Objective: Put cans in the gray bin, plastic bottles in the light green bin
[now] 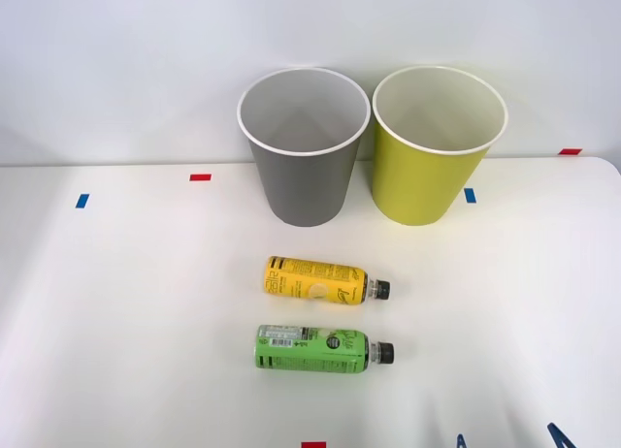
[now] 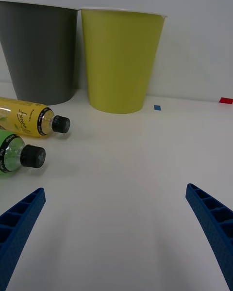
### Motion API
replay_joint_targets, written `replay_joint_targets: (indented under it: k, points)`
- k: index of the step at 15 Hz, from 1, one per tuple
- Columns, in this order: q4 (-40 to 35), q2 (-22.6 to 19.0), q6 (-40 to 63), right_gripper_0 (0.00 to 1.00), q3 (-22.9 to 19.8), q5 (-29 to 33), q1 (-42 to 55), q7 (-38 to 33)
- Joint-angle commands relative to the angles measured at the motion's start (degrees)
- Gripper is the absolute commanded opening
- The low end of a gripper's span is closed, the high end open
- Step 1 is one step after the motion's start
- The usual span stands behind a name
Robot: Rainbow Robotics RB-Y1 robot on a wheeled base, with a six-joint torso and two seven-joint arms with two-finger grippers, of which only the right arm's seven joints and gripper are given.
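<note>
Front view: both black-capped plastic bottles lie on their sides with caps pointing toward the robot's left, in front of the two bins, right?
Not quite. In the front view the yellow-labelled plastic bottle and the bright green plastic bottle do lie on their sides before the gray bin and the yellow-green bin, but their caps point toward the robot's right.

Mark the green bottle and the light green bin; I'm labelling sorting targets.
green bottle (image 1: 312, 349), front view, on its label.
light green bin (image 1: 422, 186), front view, on its outer wall.

The end effector (image 2: 116, 237) is formed by two fingers (image 2: 19, 228) moulded in deep blue. Each is tapered to a point, and ribbed ridges are carried along the inner faces.
</note>
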Motion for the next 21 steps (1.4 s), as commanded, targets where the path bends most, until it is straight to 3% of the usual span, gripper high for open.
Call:
replay_joint_targets:
  k: [1, 21]
  points:
    - [0.0, 0.0, 0.0, 1.00, 0.0, 0.0, 0.0, 0.0]
    - [0.0, 0.0, 0.0, 1.00, 0.0, 0.0, 0.0, 0.0]
